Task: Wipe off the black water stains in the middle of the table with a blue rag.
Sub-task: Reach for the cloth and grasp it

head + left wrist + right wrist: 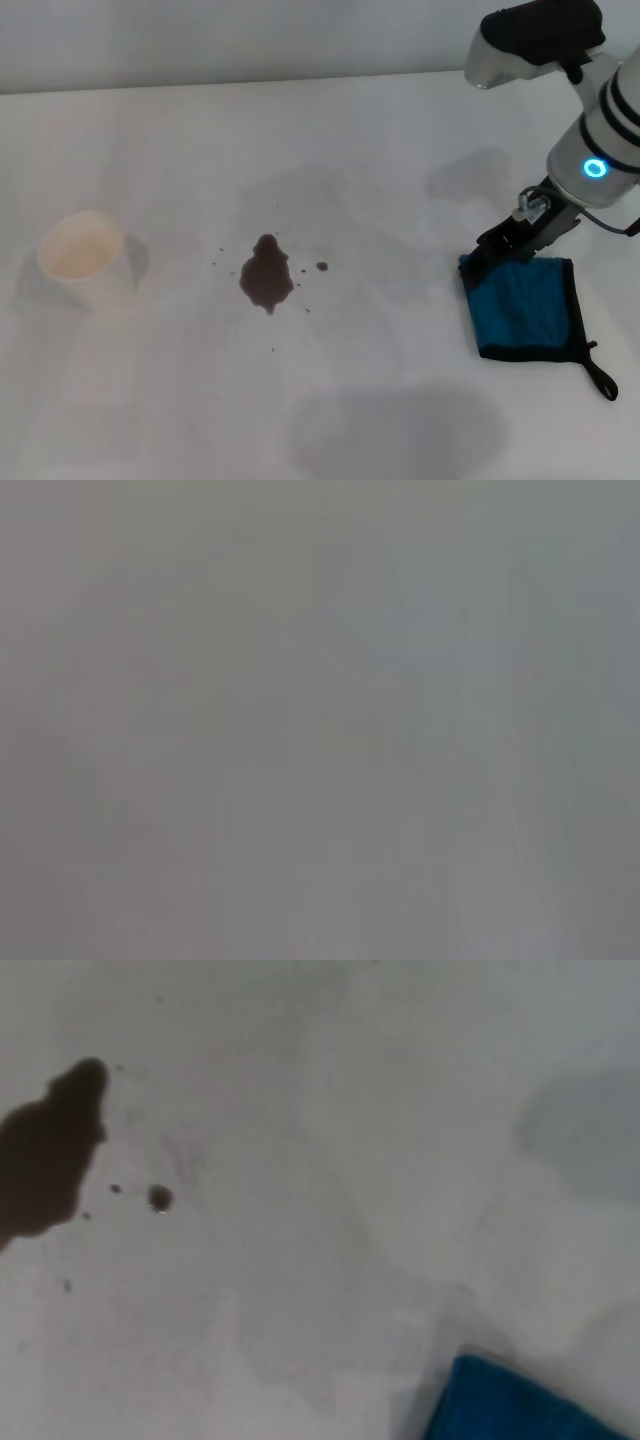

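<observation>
The black water stains (266, 278) form a small dark blot with tiny specks around it in the middle of the white table (380, 150). In the right wrist view the same black water stains (45, 1155) show, with a corner of the blue rag (510, 1410) nearer the camera. The blue rag (525, 310) lies flat on the table at the right, black-trimmed, with its corner loop (603, 380) toward the front. My right gripper (497, 248) is down at the rag's far left corner, touching or just above it. The left arm is out of view, and its wrist view shows only plain grey.
A white paper cup (84, 255) stands upright at the left of the table, well apart from the blot. Bare white surface lies between the blot and the rag. The table's far edge runs along the back.
</observation>
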Robot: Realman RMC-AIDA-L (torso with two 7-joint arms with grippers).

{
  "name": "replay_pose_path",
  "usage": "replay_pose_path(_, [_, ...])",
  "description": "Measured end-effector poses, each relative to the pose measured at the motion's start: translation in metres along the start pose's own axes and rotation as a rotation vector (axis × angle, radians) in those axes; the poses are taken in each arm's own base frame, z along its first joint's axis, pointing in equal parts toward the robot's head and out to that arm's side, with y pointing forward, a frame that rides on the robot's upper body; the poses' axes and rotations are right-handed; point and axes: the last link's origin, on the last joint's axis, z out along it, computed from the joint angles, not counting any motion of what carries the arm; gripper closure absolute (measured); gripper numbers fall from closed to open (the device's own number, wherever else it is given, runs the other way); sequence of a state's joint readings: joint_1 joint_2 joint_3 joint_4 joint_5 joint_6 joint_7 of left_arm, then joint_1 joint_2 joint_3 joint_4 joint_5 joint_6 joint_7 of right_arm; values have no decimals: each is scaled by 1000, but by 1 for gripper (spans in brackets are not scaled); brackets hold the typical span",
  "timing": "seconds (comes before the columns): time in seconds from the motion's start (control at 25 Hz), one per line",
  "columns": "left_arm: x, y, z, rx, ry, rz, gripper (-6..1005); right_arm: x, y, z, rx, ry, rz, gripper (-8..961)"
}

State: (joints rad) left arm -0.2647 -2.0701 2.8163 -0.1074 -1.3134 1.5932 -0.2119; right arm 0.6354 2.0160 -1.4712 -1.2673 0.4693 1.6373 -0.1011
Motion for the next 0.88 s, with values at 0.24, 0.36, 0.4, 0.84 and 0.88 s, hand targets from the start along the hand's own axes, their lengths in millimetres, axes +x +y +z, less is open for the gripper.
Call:
replay_pose_path(0.24, [2,-4,2,1,8,16,337,5,-5,13,37,37,50,141])
replay_pose_path(0.36, [2,-4,5,-2,9,23,337,8,-8,21,35,46,75,178])
replay_pose_path(0.4, [3,-5,6,-3,10,25,337,9,-9,24,35,51,81,179])
replay_pose_path(0.84, [3,-3,11,-8,12,24,338,16,-20,42,93,91,103,187])
replay_pose_path(0.88, [3,-3,11,-8,12,24,338,16,-21,42,95,92,102,188])
